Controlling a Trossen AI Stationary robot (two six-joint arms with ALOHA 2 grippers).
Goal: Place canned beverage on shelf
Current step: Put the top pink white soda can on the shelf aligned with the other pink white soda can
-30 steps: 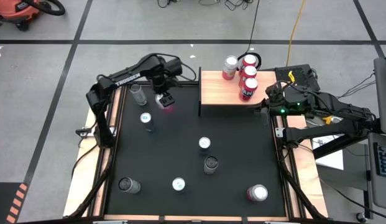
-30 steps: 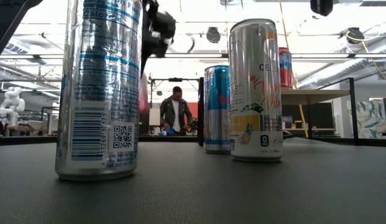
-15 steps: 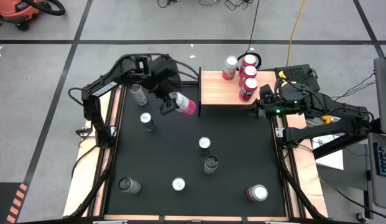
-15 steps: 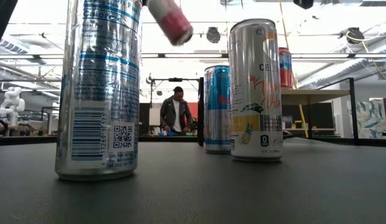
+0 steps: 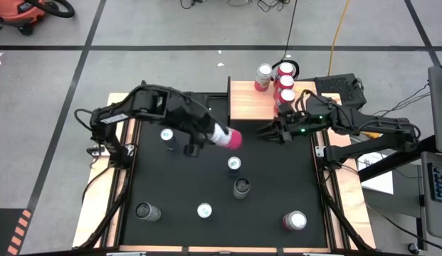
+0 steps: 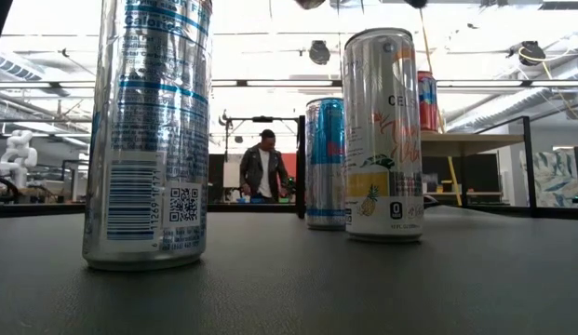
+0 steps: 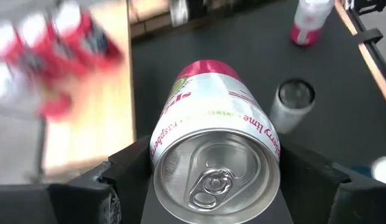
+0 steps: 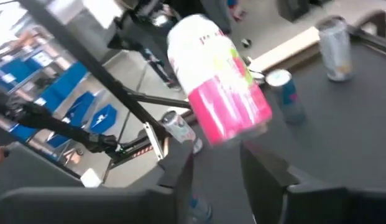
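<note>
left pincer (image 5: 206,134): clamped on the pink can (image 5: 226,136), above the black counter (image 5: 270,192), mid-air
can axis: roughly horizontal, base end pointing right toward the right arm; tab end faces the left wrist
can position: just near-left of the shelf (image 5: 250,102), not over the board yet
right pincer (image 5: 267,133): fingers partly apart, nothing in them, reaching left from in front of the shelf
key relation: can lies straight left of the right pincer, close but apart; its free end is what the right pincer faces
shelf: light-wood board at far centre, red cans (image 5: 283,91) bunched around its middle, left part bare
judgement: looks like a handover; the right arm is nearer the shelf, and the can needs uprighting before it goes down
</note>
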